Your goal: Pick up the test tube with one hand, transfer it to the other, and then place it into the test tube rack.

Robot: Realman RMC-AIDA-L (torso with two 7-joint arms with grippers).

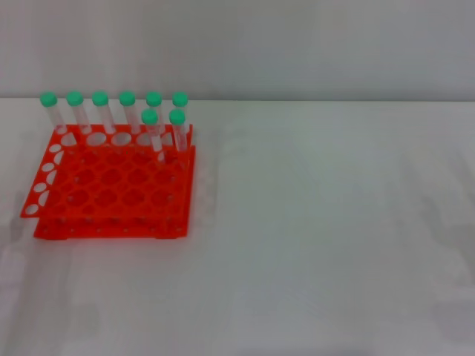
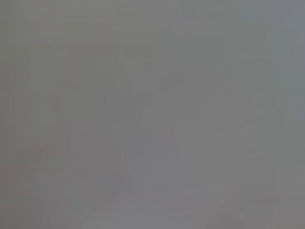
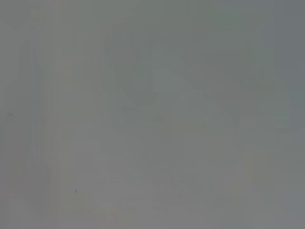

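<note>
The orange-red test tube rack (image 1: 111, 189) stands on the white table (image 1: 319, 222) at the left in the head view. Several clear test tubes with green caps stand upright in it: a row along its far edge (image 1: 101, 111) and two in the row in front, at the rack's right end (image 1: 151, 127) (image 1: 178, 126). No loose tube lies on the table. Neither gripper nor arm shows in the head view. Both wrist views show only plain grey, with no fingers or objects.
A pale wall runs behind the table's far edge (image 1: 297, 99). Nothing else stands on the table to the right of or in front of the rack.
</note>
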